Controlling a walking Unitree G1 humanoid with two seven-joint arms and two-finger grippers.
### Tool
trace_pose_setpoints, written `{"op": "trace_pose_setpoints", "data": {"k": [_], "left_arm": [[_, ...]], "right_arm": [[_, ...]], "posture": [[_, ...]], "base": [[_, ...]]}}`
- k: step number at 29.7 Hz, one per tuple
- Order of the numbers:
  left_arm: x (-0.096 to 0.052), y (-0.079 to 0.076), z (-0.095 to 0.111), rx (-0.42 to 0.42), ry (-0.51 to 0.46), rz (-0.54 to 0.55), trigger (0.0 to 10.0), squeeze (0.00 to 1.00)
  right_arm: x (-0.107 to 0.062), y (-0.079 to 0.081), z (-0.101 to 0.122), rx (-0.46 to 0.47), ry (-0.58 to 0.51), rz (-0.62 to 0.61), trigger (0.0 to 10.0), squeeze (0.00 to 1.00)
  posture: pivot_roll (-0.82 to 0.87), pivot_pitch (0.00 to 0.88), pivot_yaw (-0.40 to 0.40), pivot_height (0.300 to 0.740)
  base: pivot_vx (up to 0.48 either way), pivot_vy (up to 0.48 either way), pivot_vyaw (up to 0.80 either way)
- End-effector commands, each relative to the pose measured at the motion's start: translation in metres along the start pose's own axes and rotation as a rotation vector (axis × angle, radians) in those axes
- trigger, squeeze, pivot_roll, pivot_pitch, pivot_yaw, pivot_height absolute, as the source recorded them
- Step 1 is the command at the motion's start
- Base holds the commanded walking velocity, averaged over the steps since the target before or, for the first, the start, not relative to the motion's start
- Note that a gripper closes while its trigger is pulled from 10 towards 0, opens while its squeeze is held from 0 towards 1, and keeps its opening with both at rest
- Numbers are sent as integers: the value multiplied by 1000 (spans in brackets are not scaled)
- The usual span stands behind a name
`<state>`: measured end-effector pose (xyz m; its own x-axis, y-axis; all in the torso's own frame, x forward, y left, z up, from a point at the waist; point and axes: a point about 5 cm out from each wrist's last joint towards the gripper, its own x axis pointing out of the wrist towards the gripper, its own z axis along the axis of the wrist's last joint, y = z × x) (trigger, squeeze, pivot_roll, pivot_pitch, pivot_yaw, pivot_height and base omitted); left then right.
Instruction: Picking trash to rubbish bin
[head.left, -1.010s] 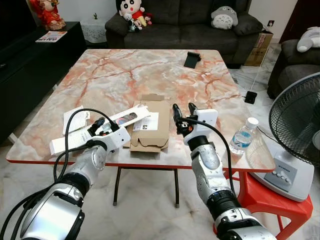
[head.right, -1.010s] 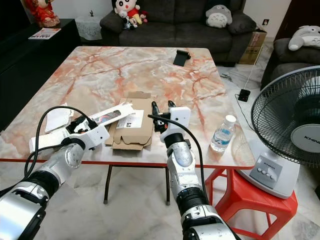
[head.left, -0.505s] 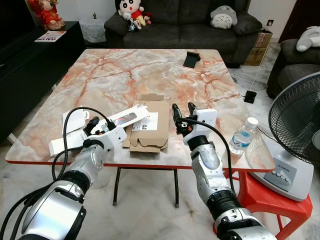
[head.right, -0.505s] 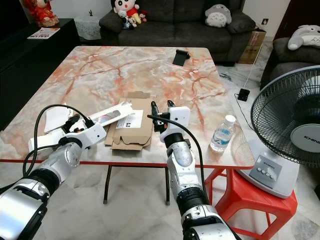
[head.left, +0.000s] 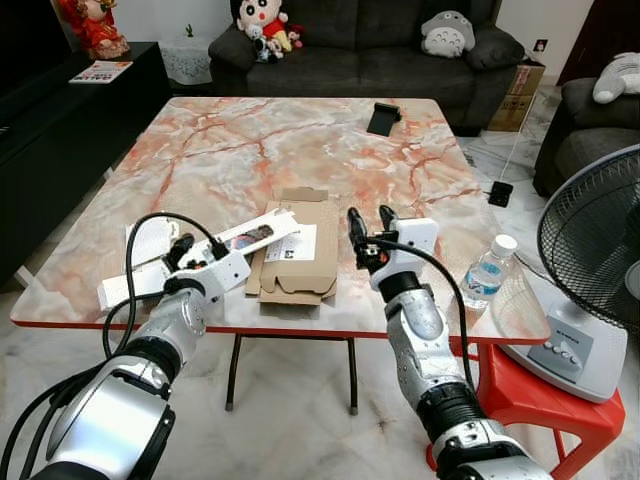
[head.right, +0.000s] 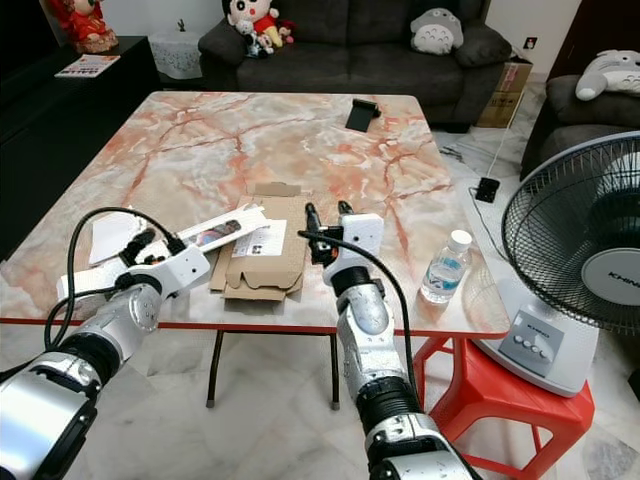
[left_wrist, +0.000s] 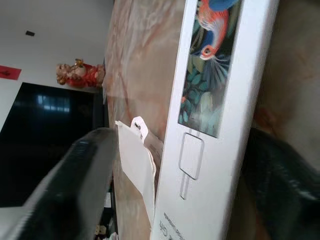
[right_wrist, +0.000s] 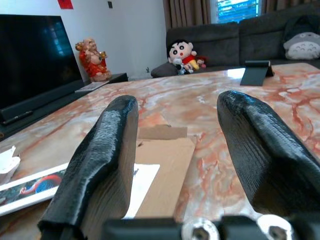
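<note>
A long white box (head.left: 255, 233) with a bird picture lies slanted on the marble table (head.left: 260, 150), partly over a flattened brown cardboard box (head.left: 300, 262). My left gripper (head.left: 197, 246) is open low over the near part of the white box (left_wrist: 215, 100), one finger on each side of it. A crumpled white paper (left_wrist: 135, 160) lies just beside that box. My right gripper (head.left: 369, 221) stands open by the cardboard's right edge, with nothing between its fingers (right_wrist: 105, 150). The cardboard (right_wrist: 165, 165) lies just to the left of them.
A clear water bottle (head.left: 486, 272) stands at the table's right front corner. A standing fan (head.left: 598, 250) and a red stool (head.left: 530, 400) are to the right. A black phone stand (head.left: 383, 118) sits at the far side, with sofas (head.left: 360, 50) beyond.
My left gripper has edged a little to the left along the white box. The right gripper has barely moved.
</note>
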<state>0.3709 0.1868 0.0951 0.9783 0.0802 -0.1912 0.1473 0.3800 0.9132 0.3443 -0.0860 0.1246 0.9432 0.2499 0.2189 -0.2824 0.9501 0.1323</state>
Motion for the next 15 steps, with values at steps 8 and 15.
{"op": "trace_pose_setpoints", "data": {"k": [8,15], "left_arm": [[2,4,1,-1,16,8,0,0],[2,3,-1,1,24,5,0,0]], "right_arm": [[1,3,3,0,-5,9,10000,0],[0,2,2,2,-1,3,10000,0]], "posture": [[-50,6,-12,740],[-49,5,-10,740]], "base": [[0,0,0],[0,0,0]]}}
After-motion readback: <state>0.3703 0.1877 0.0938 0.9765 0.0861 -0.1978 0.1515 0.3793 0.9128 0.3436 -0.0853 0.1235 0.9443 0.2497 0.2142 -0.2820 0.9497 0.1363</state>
